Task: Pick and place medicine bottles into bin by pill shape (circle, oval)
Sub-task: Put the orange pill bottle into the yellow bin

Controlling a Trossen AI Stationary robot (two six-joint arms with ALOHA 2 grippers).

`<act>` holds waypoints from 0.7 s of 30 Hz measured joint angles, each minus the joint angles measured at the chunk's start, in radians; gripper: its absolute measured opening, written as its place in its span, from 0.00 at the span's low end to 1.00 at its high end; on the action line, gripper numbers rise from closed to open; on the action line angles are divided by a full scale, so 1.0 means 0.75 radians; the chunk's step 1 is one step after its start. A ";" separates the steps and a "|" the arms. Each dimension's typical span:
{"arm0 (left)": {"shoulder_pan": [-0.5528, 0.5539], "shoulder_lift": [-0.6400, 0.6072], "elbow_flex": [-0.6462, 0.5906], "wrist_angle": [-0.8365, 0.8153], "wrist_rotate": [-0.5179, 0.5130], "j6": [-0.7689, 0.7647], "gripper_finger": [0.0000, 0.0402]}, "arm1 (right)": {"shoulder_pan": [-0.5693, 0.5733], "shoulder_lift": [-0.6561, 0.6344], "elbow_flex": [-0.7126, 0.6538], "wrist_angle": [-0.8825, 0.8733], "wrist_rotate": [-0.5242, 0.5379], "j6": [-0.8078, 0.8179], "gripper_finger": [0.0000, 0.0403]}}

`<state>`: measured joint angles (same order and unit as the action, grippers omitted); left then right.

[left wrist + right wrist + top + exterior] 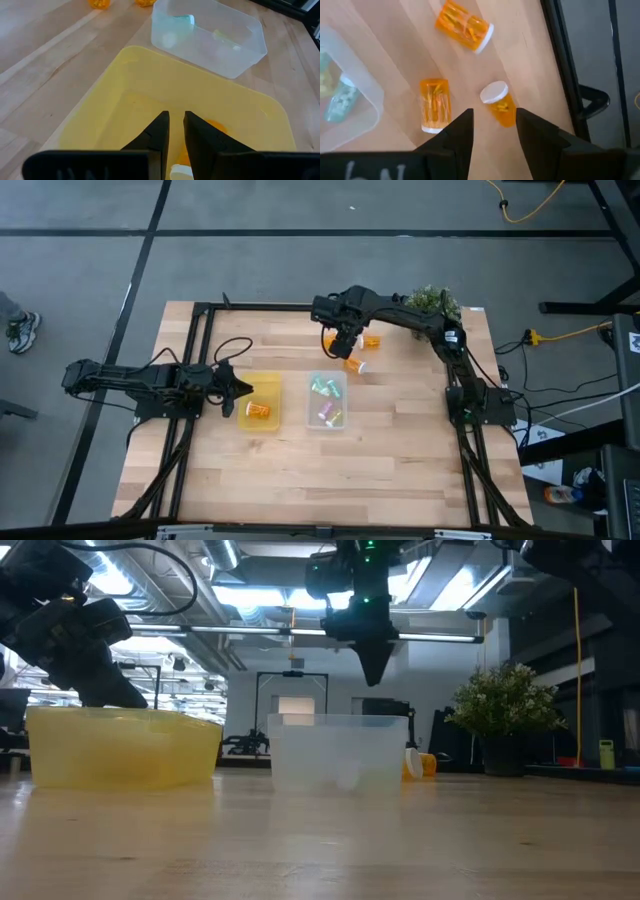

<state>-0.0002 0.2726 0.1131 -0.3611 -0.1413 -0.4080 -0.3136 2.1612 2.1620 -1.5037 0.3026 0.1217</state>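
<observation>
Three orange medicine bottles with white caps lie on their sides on the table behind the clear tray: one (464,26) farther off, two (435,105) (499,103) just below my right gripper (492,122). That gripper is open and hangs above them (345,340), touching nothing. The clear tray (327,400) holds pale teal bottles (322,387). The yellow tray (260,402) holds one orange bottle (258,410), lying on its side. My left gripper (175,125) hovers over the yellow tray's left part, its fingers nearly together with nothing between them.
A green potted plant (435,300) stands at the far right of the table, behind the right arm. The two trays sit side by side at mid-table. Bare wood lies on the near side of the trays (320,470).
</observation>
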 joint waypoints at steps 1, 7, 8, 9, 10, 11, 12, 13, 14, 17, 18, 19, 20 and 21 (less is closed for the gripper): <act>-0.001 0.000 0.000 0.000 0.000 0.000 0.13 | -0.001 0.000 0.000 0.002 -0.003 0.004 0.37; 0.000 0.000 0.000 -0.001 0.000 0.000 0.13 | -0.002 0.000 0.000 0.115 -0.002 0.001 0.37; 0.000 0.000 0.000 -0.001 0.000 0.000 0.13 | -0.002 0.000 0.000 0.136 -0.002 0.000 0.37; 0.000 0.000 0.000 -0.001 0.000 0.000 0.13 | -0.002 0.000 0.000 0.164 0.002 -0.024 0.37; 0.000 0.000 0.000 0.000 0.000 0.000 0.13 | -0.002 0.000 0.000 0.195 0.001 -0.046 0.37; 0.000 0.000 0.000 0.002 0.000 0.000 0.13 | -0.002 0.000 0.000 0.219 -0.009 -0.064 0.37; 0.000 0.000 0.000 0.004 0.000 -0.001 0.13 | -0.002 0.000 0.000 0.239 -0.013 -0.068 0.38; -0.001 0.000 0.000 0.006 0.000 -0.001 0.13 | -0.002 0.000 0.000 0.264 -0.013 -0.071 0.38; 0.000 0.000 0.000 0.006 0.000 -0.002 0.13 | -0.003 0.000 0.000 0.281 -0.013 -0.087 0.40; 0.000 0.000 -0.001 0.008 0.000 -0.002 0.13 | -0.007 0.000 0.000 0.287 -0.019 -0.156 0.47; 0.000 0.000 -0.001 0.009 0.000 -0.003 0.13 | -0.007 0.000 0.000 0.289 -0.023 -0.199 0.50; -0.001 0.000 -0.001 0.009 0.000 -0.003 0.13 | -0.007 0.000 -0.001 0.295 -0.022 -0.234 0.52; 0.000 0.000 -0.001 0.009 0.000 -0.003 0.13 | -0.007 0.000 -0.001 0.315 -0.022 -0.263 0.55; 0.000 0.000 -0.001 0.009 0.000 -0.002 0.13 | -0.007 0.000 -0.001 0.333 -0.023 -0.281 0.57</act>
<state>-0.0004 0.2726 0.1127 -0.3542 -0.1413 -0.4096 -0.3191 2.1612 2.1616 -1.2537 0.2856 -0.0887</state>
